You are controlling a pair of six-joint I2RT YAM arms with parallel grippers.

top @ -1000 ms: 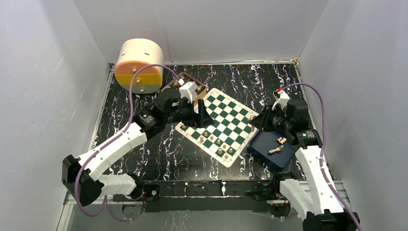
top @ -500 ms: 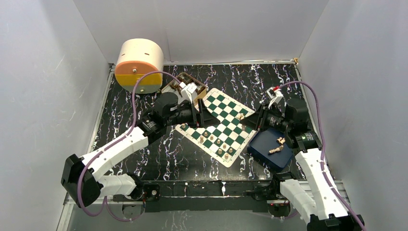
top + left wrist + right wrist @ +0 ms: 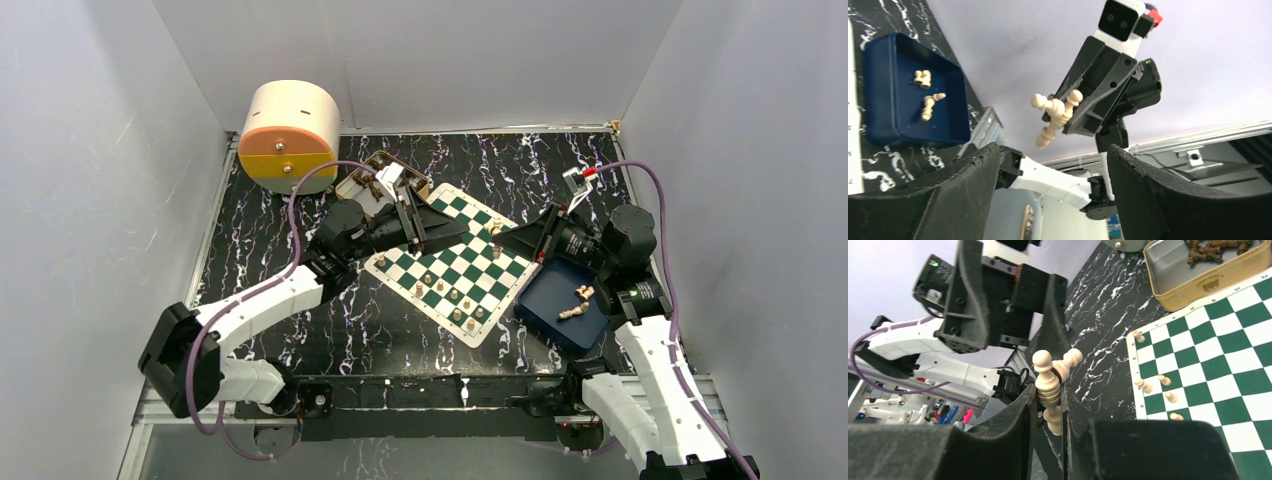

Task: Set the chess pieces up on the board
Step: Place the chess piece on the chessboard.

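I am holding my right gripper (image 3: 1048,390) up over the far edge of the board (image 3: 478,262), its fingers pinching a small bunch of light wooden chess pieces (image 3: 1050,377). My left gripper (image 3: 440,228) is facing it, fingers spread wide, holding nothing. Standing pieces (image 3: 455,297) are lining the board's near rows, and loose pieces (image 3: 575,303) are lying in the blue tray (image 3: 545,305) beside it.

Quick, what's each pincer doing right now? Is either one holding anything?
Left pincer: open, holding nothing.
Right pincer: closed on a small bunch of pale chess pieces.
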